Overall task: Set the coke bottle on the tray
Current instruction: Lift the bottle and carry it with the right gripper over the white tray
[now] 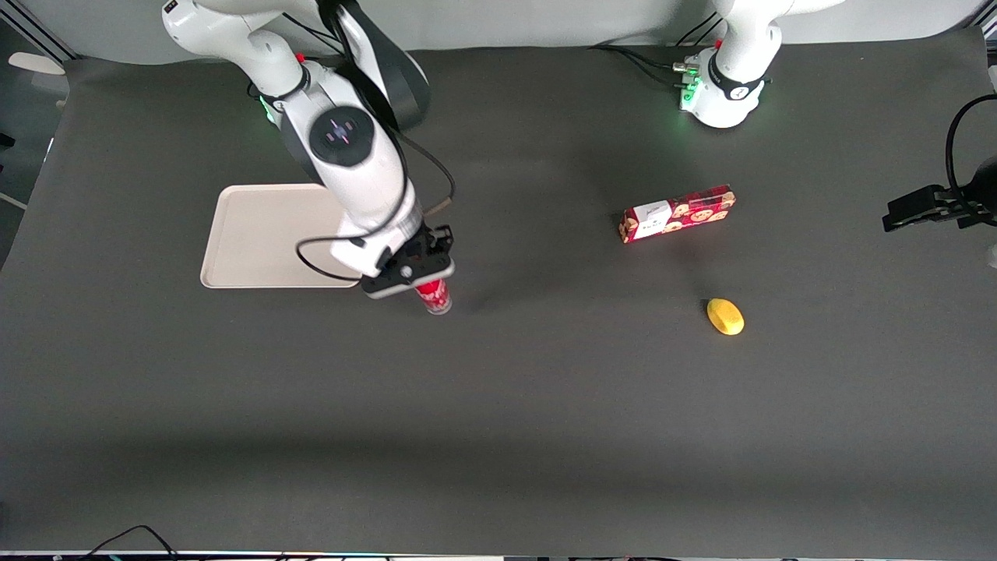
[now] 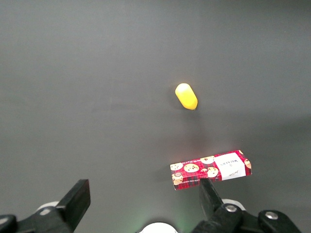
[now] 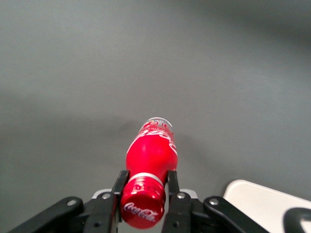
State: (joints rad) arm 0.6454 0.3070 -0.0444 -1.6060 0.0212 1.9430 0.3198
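Note:
The coke bottle (image 1: 435, 296) is a slim red bottle with a red cap and a clear base. My right gripper (image 1: 413, 274) is shut on its neck, just below the cap, and the bottle hangs under it close beside the tray. In the right wrist view the gripper (image 3: 145, 187) clamps the coke bottle (image 3: 151, 155) with one finger on each side, the cap nearest the camera and the base pointing at the grey mat. The beige tray (image 1: 257, 234) lies flat beside the gripper, partly hidden by the arm; one corner of the tray (image 3: 265, 201) shows in the wrist view.
A red cookie box (image 1: 676, 213) and a yellow lemon-like object (image 1: 725, 316) lie toward the parked arm's end of the table. Both show in the left wrist view: the box (image 2: 210, 169) and the yellow object (image 2: 186, 96). My left gripper is parked at that table edge.

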